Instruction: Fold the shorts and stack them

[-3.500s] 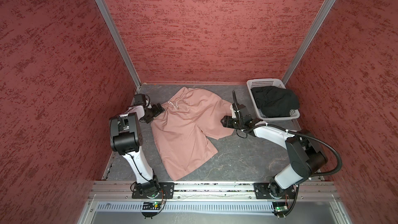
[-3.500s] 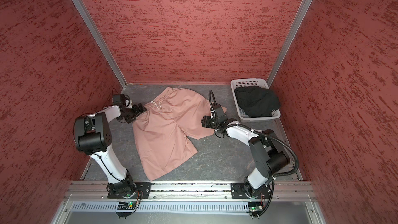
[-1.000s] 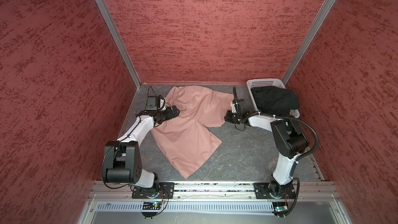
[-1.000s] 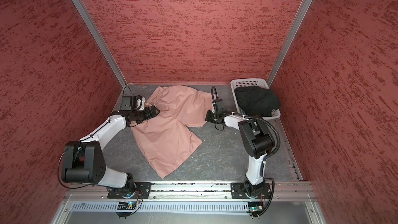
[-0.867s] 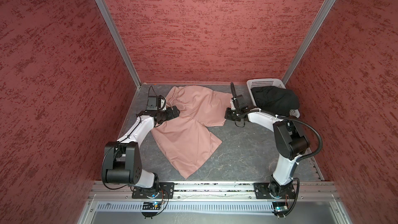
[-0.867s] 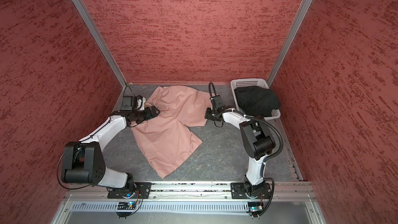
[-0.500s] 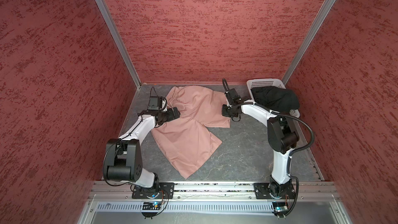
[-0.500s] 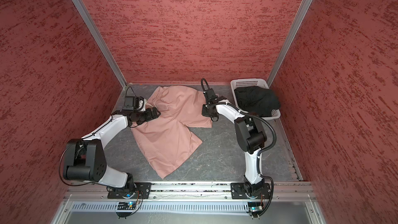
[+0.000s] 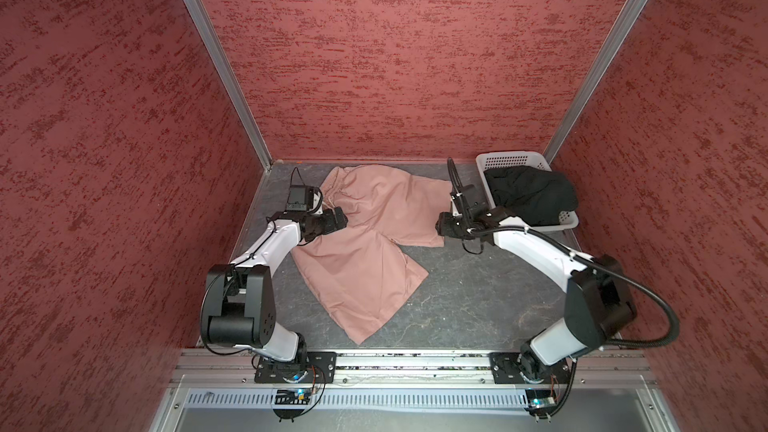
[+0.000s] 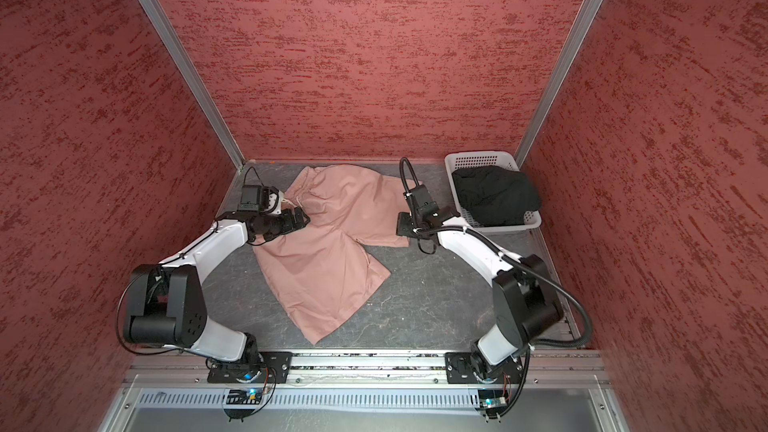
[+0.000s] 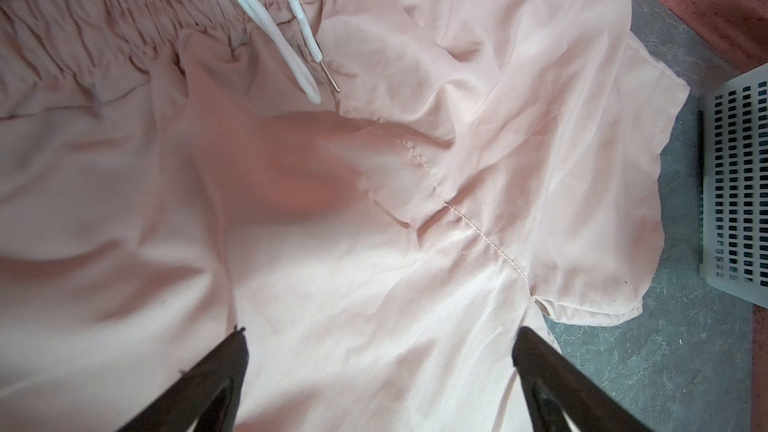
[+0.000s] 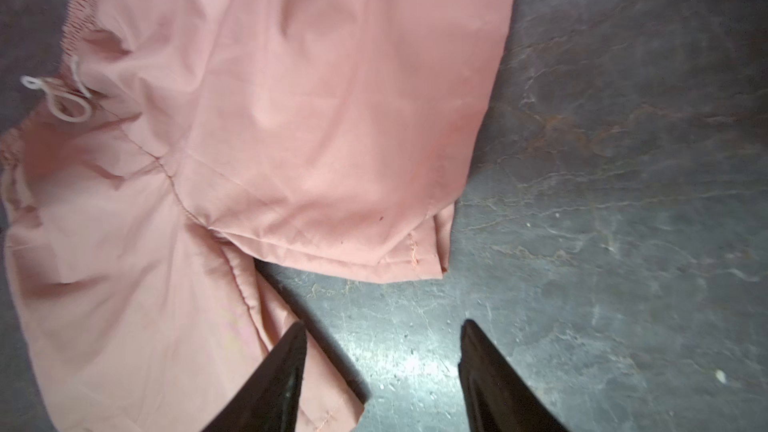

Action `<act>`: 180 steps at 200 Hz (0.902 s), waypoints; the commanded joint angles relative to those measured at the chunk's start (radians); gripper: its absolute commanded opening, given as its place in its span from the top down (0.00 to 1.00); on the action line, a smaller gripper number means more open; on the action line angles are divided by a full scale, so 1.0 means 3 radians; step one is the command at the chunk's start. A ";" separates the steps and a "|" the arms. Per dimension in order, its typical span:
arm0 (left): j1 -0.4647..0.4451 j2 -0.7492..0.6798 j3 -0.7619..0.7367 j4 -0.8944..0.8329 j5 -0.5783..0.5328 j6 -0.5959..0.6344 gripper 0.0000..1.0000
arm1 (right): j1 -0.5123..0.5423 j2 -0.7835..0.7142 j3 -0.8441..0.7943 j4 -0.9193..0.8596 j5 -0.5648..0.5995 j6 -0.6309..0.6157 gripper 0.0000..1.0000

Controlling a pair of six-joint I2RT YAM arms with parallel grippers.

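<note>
The dusty pink shorts [image 9: 365,243] [image 10: 332,243] lie spread on the grey floor, waistband toward the back left and one leg stretching toward the front. Their white drawstring [image 11: 270,35] rests below the gathered waistband. My left gripper [image 9: 338,218] [image 11: 378,338] hovers open over the pink fabric near the waistband's left end, nothing between its fingers. My right gripper [image 9: 442,228] [image 12: 384,330] stands open over bare floor beside the hem of the right leg, with one fingertip [image 12: 291,351] above the cloth's edge. The black shorts [image 9: 532,197] [image 10: 494,197] lie bunched in the basket.
A white perforated basket [image 9: 511,156] [image 10: 478,155] [image 11: 735,184] sits at the back right corner, close behind my right wrist. Red walls enclose the floor on three sides. A metal rail with both arm bases runs along the front.
My right gripper has closed a little beside the pink leg, whose hem now lies flat on the floor; that arm swung its elbow outward. The left gripper stayed open and rose and moved further over the shorts.
</note>
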 commanded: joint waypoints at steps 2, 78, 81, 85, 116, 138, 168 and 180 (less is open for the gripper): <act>0.0024 -0.0181 -0.0045 0.0100 -0.0067 -0.0033 0.01 | 0.0059 -0.0066 -0.0459 0.0317 -0.0129 0.0159 0.40; 0.0287 -0.0339 -0.0225 0.0192 -0.0072 -0.0087 0.01 | 0.0883 0.0136 -0.0837 0.0847 -0.0558 0.0058 0.29; 0.0296 -0.0347 -0.0234 0.0190 -0.0071 -0.0088 0.01 | 0.0893 0.0148 -0.0827 0.0843 -0.0553 0.0072 0.29; 0.0306 -0.0355 -0.0248 0.0190 -0.0074 -0.0094 0.01 | 0.0909 0.0164 -0.0824 0.0845 -0.0541 0.0087 0.29; 0.0339 -0.0432 -0.0318 0.0124 -0.0148 -0.0080 0.01 | 0.1031 0.0302 -0.0772 0.0701 -0.0354 0.0188 0.27; 0.0334 -0.0501 -0.0364 0.0118 -0.0147 -0.0104 0.01 | 0.1093 0.0465 -0.0721 0.0669 -0.0370 0.0243 0.28; 0.0333 -0.0578 -0.0355 0.0055 -0.0170 -0.0087 0.01 | 0.1177 0.0591 -0.0652 0.0621 -0.0348 0.0277 0.39; 0.0334 -0.0609 -0.0346 0.0020 -0.0192 -0.0072 0.01 | 0.1179 0.0589 -0.0598 0.0414 -0.0187 0.0298 0.52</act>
